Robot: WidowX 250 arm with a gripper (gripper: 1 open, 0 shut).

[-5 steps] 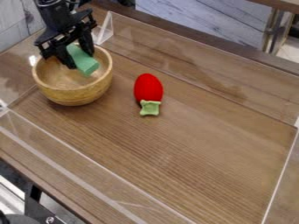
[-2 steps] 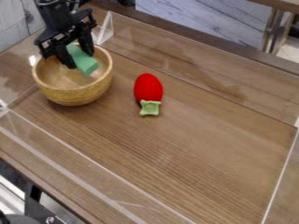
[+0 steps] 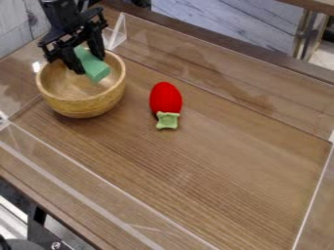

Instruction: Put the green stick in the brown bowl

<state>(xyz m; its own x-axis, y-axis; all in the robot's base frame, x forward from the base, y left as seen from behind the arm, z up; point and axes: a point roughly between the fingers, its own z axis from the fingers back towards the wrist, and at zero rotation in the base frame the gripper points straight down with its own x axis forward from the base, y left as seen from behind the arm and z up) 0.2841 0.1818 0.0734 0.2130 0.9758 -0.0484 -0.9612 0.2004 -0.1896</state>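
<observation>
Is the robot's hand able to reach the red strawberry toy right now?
Probably not yet: the hand is shut on the green stick over the brown bowl. Nothing blocks the strawberry toy on the table.

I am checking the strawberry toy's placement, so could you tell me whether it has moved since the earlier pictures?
No. The strawberry toy lies in the same spot, right of the brown bowl.

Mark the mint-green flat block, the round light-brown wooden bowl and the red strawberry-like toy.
mint-green flat block (image 3: 94, 67), camera view, on its exposed lower face below the claw.
round light-brown wooden bowl (image 3: 86, 101), camera view, on its front outer wall.
red strawberry-like toy (image 3: 164, 98), camera view, on its red body.
</observation>
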